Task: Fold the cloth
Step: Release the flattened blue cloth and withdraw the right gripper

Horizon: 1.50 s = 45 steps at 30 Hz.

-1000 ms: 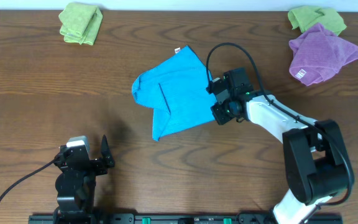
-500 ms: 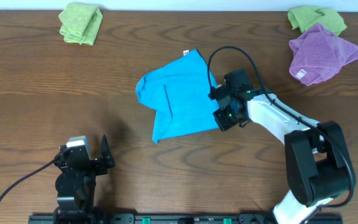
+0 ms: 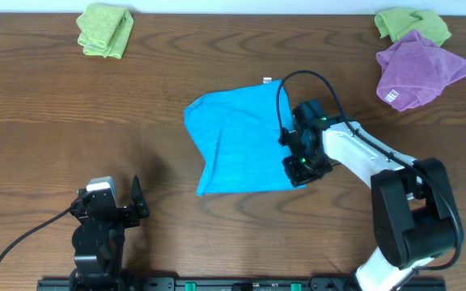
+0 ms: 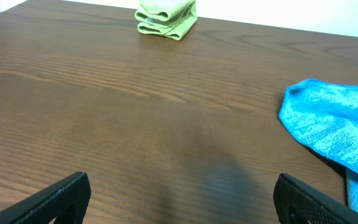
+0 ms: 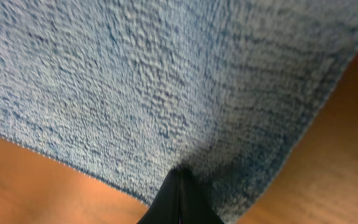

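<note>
The sky-blue cloth (image 3: 237, 141) lies spread at the middle of the table, its white tag (image 3: 267, 80) at the far edge. My right gripper (image 3: 291, 166) is shut on the cloth's right near corner; the right wrist view is filled with the cloth's terry surface (image 5: 166, 81) pinched between the closed fingers (image 5: 179, 202). My left gripper (image 3: 112, 206) is open and empty at the near left, well away from the cloth. The cloth's left edge also shows in the left wrist view (image 4: 334, 124).
A folded lime-green cloth (image 3: 105, 29) lies at the far left, also in the left wrist view (image 4: 165, 17). Another lime-green cloth (image 3: 411, 23) and a purple cloth (image 3: 419, 69) lie at the far right.
My right gripper has dragged the cloth's corner toward the near right, and the cloth has spread flatter. The left arm has not moved.
</note>
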Motion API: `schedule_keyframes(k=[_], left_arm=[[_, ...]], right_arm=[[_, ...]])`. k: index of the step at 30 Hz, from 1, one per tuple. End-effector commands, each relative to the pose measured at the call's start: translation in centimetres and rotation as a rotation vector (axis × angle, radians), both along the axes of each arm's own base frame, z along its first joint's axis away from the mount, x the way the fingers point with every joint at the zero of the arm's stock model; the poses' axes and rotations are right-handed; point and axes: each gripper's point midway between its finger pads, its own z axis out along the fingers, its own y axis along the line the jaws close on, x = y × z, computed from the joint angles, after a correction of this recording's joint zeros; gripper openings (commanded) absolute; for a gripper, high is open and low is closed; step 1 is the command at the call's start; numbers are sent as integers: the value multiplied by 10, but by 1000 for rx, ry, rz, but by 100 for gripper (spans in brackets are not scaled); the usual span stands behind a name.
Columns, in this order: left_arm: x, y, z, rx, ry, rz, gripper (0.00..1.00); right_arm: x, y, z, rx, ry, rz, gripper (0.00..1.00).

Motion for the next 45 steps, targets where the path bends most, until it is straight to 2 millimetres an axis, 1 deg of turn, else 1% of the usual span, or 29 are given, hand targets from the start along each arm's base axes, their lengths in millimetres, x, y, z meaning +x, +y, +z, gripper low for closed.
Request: schedule_keyframes(k=[1, 7, 10, 12, 15, 20, 24, 25, 27, 29, 31, 34, 37, 38, 41, 45], left_arm=[[-1, 5, -9, 23, 20, 17, 95], [-1, 5, -9, 22, 20, 17, 95], [-1, 4, -9, 22, 20, 17, 95], [-1, 5, -9, 23, 20, 17, 95], [-1, 5, -9, 23, 20, 17, 95], [-1, 5, -9, 23, 20, 17, 95], [-1, 4, -9, 22, 20, 17, 95], [-1, 5, -9, 23, 20, 17, 95], [-1, 5, -9, 23, 20, 17, 95], [-1, 5, -9, 23, 20, 17, 95], [-1, 5, -9, 23, 20, 17, 95], [-1, 5, -9, 23, 19, 17, 95], [-1, 5, -8, 23, 18, 17, 95], [0, 3, -8, 11, 15, 10, 95], [1, -20, -9, -154, 10, -66, 95], [-3, -49, -8, -492, 37, -118, 95]], right_arm=[[-20, -5, -10, -28, 85, -32, 2], [-35, -3, -7, -56, 135, -26, 2], [-30, -5, -4, -73, 103, -16, 1], [-25, -4, 4, -71, 64, -22, 1], [-16, -5, 22, -68, -14, -36, 2], [4, -25, 66, -148, -224, -94, 1], [11, -24, 102, -97, -357, -109, 1], [11, -24, 113, -81, -394, -114, 4], [9, -22, 130, -47, -444, -120, 24], [5, -16, 144, 12, -474, -118, 27], [-1, -8, 155, 80, -489, -110, 36], [-14, 4, 167, 176, -475, -94, 42], [-29, 11, 171, 230, -435, -81, 52], [-33, 12, 171, 239, -419, -79, 53], [-44, 10, 167, 230, -369, -80, 55], [-52, 10, 166, 237, -334, -78, 55]])
